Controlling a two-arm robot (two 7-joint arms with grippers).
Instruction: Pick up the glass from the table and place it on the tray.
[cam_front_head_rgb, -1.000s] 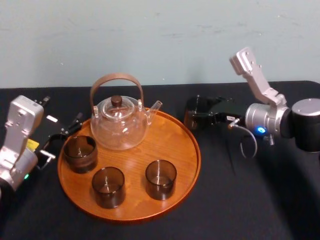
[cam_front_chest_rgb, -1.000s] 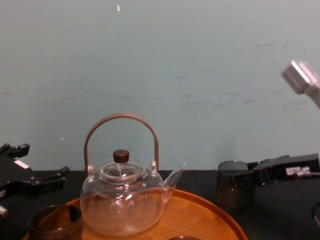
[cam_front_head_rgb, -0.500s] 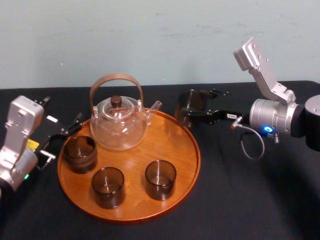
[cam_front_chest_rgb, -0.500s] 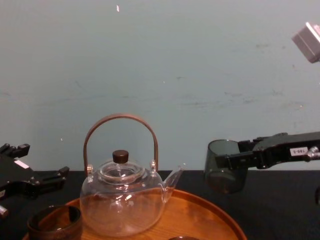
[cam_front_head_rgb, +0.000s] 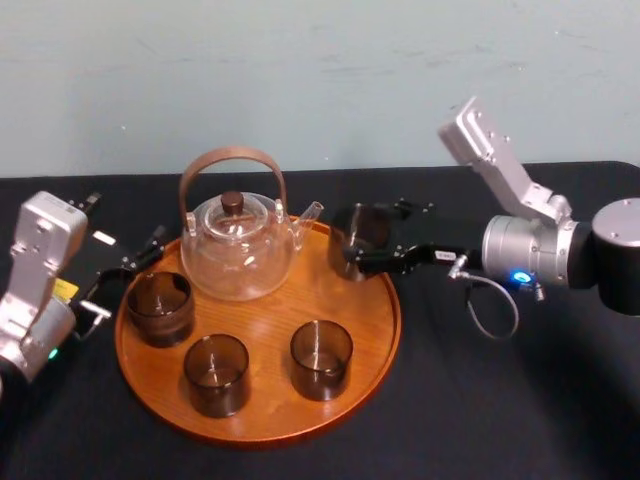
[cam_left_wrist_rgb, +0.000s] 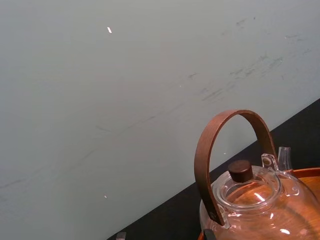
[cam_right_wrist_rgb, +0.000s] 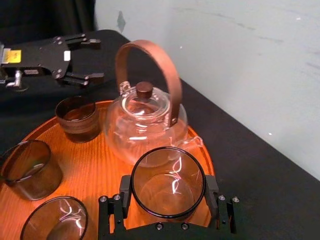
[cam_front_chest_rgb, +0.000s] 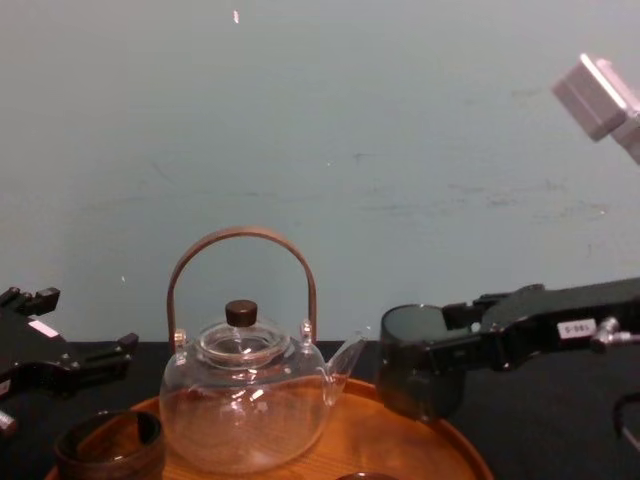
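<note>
Backdrop: pale blue-green wall (cam_front_head_rgb: 300, 80) behind a table (cam_front_head_rgb: 500, 420) covered in black cloth.
Left hand (cam_front_head_rgb: 125, 275): parked at the table's left edge, fingers spread apart, holding nothing.
Tray (cam_front_head_rgb: 392, 330): round, orange-brown wood, mid-table; three smoky tumblers (cam_front_head_rgb: 216, 372) stand on its front half (one to the left, two nearer the front).
Teapot (cam_front_head_rgb: 238, 250): clear, with an arched brown handle, at the tray's rear left, spout pointing right.
Glass (cam_front_head_rgb: 355, 235): upright over the tray's rear right, just beside the teapot's spout; whether its base touches the wood I cannot tell.
Right hand (cam_front_head_rgb: 375, 240): reaching in from the right, fingers closed on either side of the glass.
</note>
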